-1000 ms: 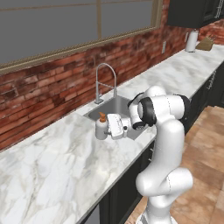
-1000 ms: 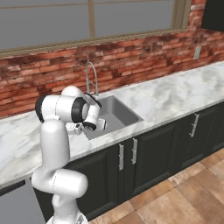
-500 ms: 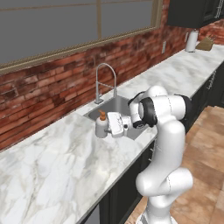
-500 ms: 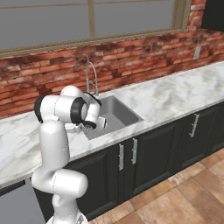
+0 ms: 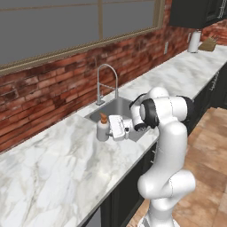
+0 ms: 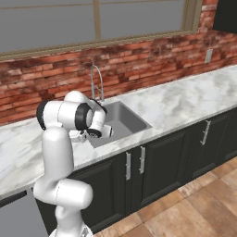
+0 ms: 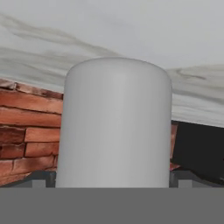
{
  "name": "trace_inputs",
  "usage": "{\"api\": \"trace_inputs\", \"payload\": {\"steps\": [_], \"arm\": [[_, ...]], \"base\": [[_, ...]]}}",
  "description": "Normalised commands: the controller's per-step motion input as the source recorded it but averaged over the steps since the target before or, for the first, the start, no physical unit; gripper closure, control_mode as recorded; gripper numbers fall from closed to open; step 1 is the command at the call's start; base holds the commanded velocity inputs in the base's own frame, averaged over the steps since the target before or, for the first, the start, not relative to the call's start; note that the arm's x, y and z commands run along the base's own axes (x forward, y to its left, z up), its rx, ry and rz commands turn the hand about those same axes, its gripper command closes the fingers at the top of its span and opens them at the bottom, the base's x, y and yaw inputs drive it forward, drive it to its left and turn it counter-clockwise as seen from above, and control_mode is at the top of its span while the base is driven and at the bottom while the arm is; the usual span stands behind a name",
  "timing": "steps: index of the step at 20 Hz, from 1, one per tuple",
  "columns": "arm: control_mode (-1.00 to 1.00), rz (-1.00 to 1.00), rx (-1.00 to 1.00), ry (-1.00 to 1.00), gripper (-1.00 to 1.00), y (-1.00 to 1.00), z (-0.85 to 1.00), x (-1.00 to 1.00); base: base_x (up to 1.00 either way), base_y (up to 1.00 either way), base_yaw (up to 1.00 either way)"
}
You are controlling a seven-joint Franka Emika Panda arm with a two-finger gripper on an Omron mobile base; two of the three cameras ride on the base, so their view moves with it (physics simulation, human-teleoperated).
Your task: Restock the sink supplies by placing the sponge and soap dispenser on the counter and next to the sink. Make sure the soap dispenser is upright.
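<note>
So the soap dispenser (image 5: 103, 128) is held upright just above the counter (image 5: 53, 168), middle-left of the left base view, just beside the left edge of the sink (image 5: 116, 108) basin. The gripper (image 5: 111, 128) is right up against it with its jaws spread wide on either side of the bottle; in the hand view the white body of the bottle (image 7: 114, 127) takes up the center of the frame, with the two finger tips poking up at the bottom corners. The pads are still holding the bottle

What I'd worry about: the bottle sits between the jaws, so any sideways or twisting move on the way out could drag a finger across it and tip it over. It's close enough to the basin edge that a knock toward the right of the left base view might send it rolling into the sink, and it has to be upright. Lowering it onto the counter and letting go before backing straight off along the gripper axis looks safest to me

Can't spot the sponge anywhere, so that half looks undone
</note>
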Motion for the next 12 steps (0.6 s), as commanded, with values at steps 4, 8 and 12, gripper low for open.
{"api": "trace_inputs", "payload": {"steps": [4,8,12], "arm": [[-1.00,0.00,0.00,-0.02,-1.00,-0.03,-0.43,0.00],[-1.00,0.00,0.00,-0.05,-1.00,-0.08,-0.43,0.00],[-1.00,0.00,-0.01,-0.10,-1.00,-0.13,-0.50,0.00]], "base": [[0.00,0.00,0.00],[0.00,0.00,0.00],[0.00,0.00,0.00]]}}
